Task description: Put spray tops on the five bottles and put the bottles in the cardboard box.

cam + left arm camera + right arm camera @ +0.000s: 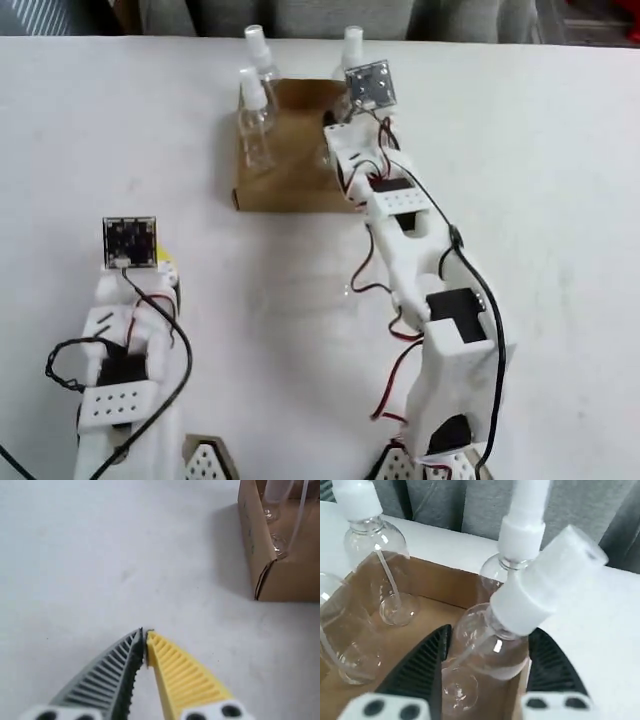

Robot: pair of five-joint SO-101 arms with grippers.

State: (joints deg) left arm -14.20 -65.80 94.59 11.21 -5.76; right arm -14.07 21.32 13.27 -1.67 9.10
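The right gripper (490, 635) clamps a tilted bottle (492, 650) at the box's (434, 587) 3 o'clock wall, close by a neighbour (520, 540). Let go like this, it may topple or snag the wall. The left gripper (145, 635) is closed, empty, at 9 o'clock.

The white bench (120, 120) carried a brown cardboard box (295, 175), open at the top, resting flat toward twelve o'clock from the bench's middle.

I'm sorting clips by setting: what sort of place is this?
Probably a tabletop robot test bench: a plain white table, two small white robot arms side by side, and a cardboard box holding spray bottles.
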